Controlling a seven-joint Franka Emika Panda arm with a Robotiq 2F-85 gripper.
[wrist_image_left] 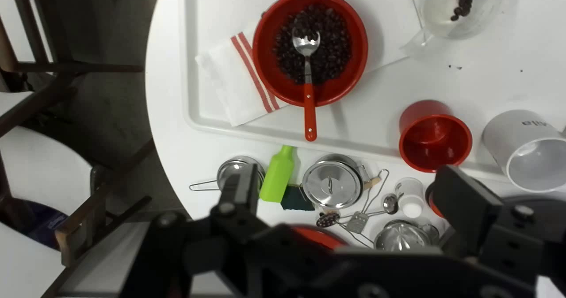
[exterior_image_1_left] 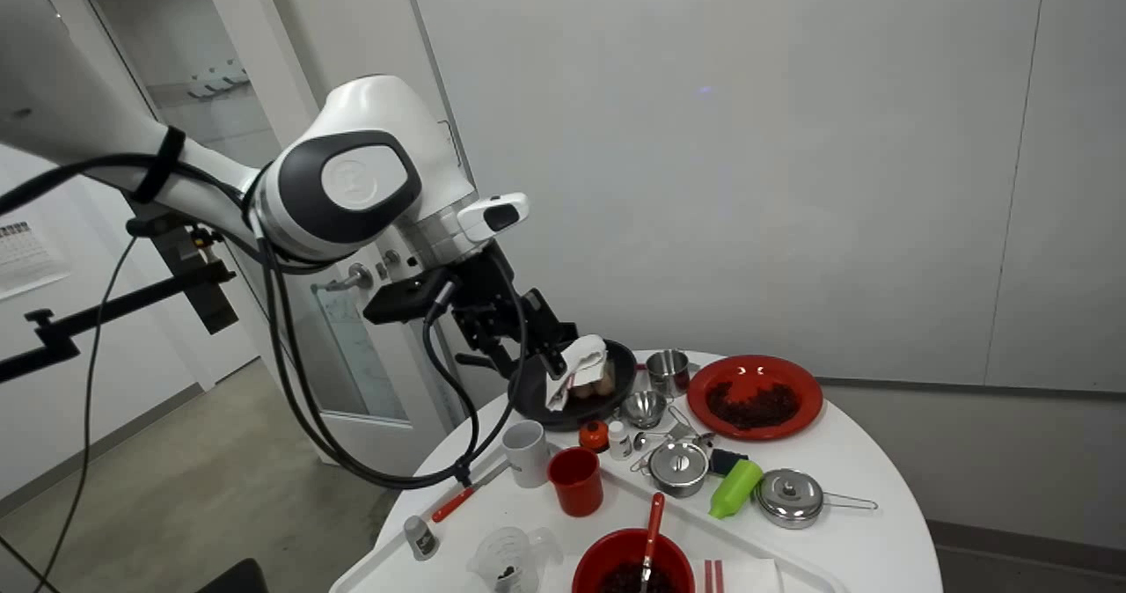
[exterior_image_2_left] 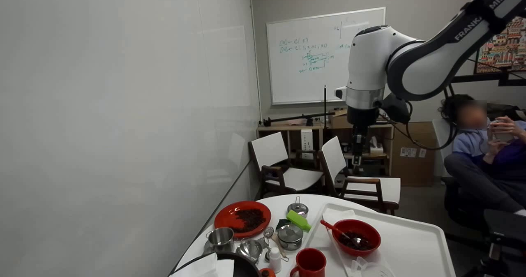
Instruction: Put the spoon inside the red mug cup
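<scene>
The spoon (wrist_image_left: pixel 308 88), with a red handle and metal head, rests in the broad red bowl (wrist_image_left: pixel 360 52) of dark beans, its handle over the rim. It shows in both exterior views (exterior_image_1_left: pixel 654 527) (exterior_image_2_left: pixel 331 226). The red mug cup (wrist_image_left: pixel 435 141) stands upright at the tray's edge; it also shows in both exterior views (exterior_image_1_left: pixel 577 483) (exterior_image_2_left: pixel 311 262). My gripper (wrist_image_left: pixel 349 176) is open and empty, its fingers wide apart. In an exterior view (exterior_image_2_left: pixel 356 160) it hangs well above the table, apart from spoon and mug.
A grey-white mug (wrist_image_left: pixel 526 150) stands beside the red mug, a clear measuring cup (wrist_image_left: pixel 460 8) near the bowl. Small metal pots (wrist_image_left: pixel 332 184), a green bottle (wrist_image_left: pixel 278 174), a white shaker (wrist_image_left: pixel 410 196), a black pan (exterior_image_1_left: pixel 620 373) and a red plate (exterior_image_1_left: pixel 755 377) crowd the table by the wall.
</scene>
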